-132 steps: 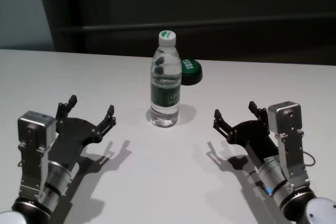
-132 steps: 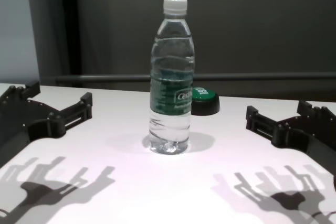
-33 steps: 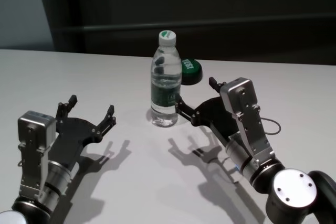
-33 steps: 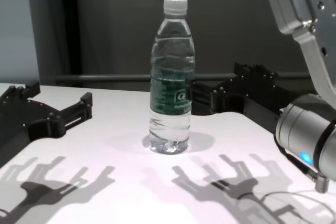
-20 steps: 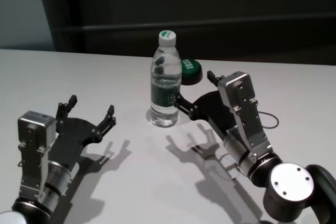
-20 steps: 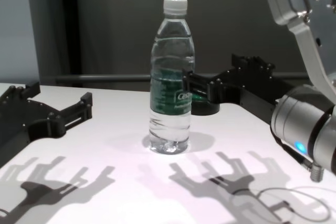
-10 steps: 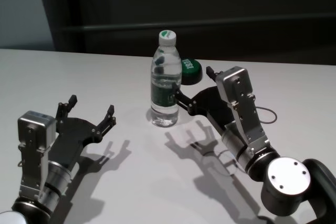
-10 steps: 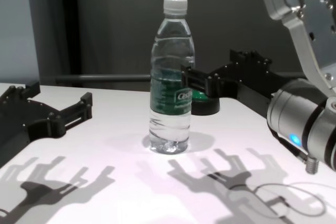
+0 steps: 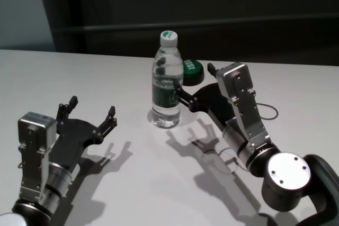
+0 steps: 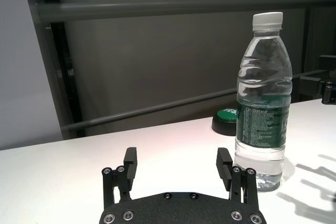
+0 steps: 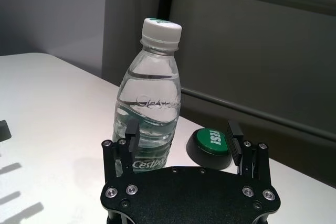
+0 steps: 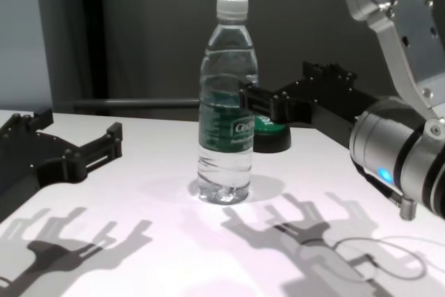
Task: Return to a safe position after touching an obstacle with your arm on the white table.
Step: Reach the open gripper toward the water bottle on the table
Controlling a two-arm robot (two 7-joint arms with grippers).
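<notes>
On the white table (image 9: 159, 183), the left gripper (image 9: 89, 110) sits nearest, at about 8 o'clock from the bottle, well apart from it, its jaws spread wide and holding nothing. Farther in, the right gripper (image 9: 193, 84) reaches in low over the table from about 4 o'clock, jaws spread, with its near finger (image 12: 254, 95) right against the bottle's dark green label; the other finger lies beyond, toward the button. The water bottle (image 9: 167, 80) stands upright at the middle of the table, white cap on. Just behind it, at about 1 o'clock, sits a round green-topped button (image 9: 192, 72) on a black base, close to the table's far edge.
</notes>
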